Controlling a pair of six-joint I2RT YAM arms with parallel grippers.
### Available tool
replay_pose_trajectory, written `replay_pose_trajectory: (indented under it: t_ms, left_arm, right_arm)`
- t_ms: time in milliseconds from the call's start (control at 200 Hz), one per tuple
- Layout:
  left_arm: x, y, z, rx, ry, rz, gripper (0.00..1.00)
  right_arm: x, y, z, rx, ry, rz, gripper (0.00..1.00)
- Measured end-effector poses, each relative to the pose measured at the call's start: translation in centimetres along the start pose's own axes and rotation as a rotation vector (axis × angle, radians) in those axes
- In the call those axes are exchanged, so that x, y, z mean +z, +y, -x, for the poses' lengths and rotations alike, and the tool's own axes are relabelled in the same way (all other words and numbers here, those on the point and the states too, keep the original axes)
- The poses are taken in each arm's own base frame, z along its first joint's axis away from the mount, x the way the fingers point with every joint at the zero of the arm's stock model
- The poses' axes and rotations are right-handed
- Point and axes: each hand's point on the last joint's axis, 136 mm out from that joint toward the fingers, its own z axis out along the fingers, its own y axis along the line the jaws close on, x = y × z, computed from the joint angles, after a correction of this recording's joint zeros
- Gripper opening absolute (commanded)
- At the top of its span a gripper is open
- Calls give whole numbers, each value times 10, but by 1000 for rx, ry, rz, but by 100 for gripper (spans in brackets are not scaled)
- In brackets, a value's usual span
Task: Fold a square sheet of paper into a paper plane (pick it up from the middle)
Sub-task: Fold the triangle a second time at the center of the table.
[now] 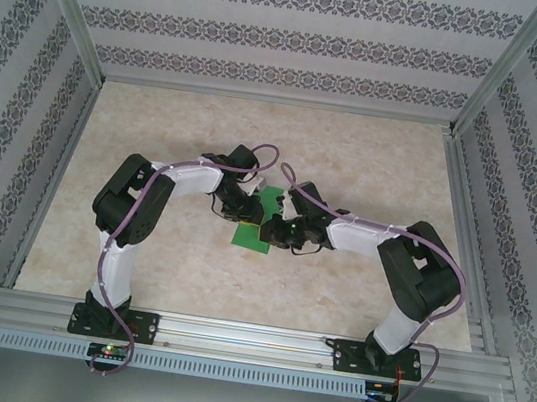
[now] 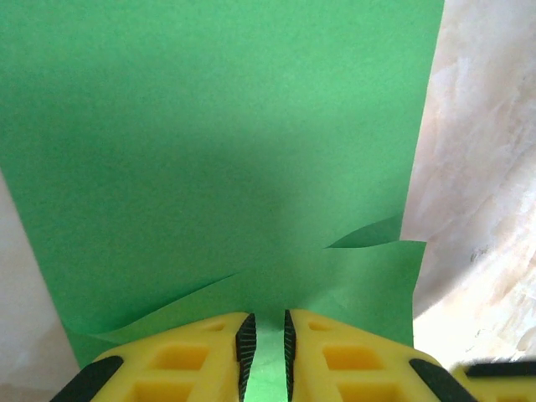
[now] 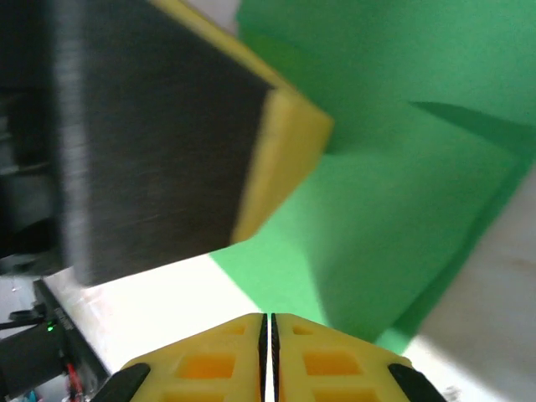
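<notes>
The top external camera looks down from behind the arm bases point(image 1: 115, 318) onto the whole table point(image 1: 375, 166). Both wrist cameras face past their fingers point(image 2: 193, 360), close to the green sheet point(image 2: 209, 142), common to all views.

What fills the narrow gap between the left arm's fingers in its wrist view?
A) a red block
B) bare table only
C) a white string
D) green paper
D: in the left wrist view the square sheet of paper runs into the slim gap between the left fingers, with its near flap raised toward them.
</notes>
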Motion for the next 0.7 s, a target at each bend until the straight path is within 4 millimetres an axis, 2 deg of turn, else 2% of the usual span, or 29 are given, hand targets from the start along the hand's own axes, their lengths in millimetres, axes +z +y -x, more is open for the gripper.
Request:
replay_pose_trajectory:
  t_ms: [105,395,570,699]
  left_arm:
    - [0,0,0,0,0,0,24]
    - [0,0,0,0,0,0,24]
    - [0,0,0,-1,0,1,24]
    - [-1,0,2,2,-6,6,24]
  right_arm:
    - [2,-8,1,10,3,-13,13]
    - [1,-7,1,-9,1,-12,13]
    - [-12,3,-2,-33,-25,13,13]
    - [-10,11,-8,-59,-18,27,13]
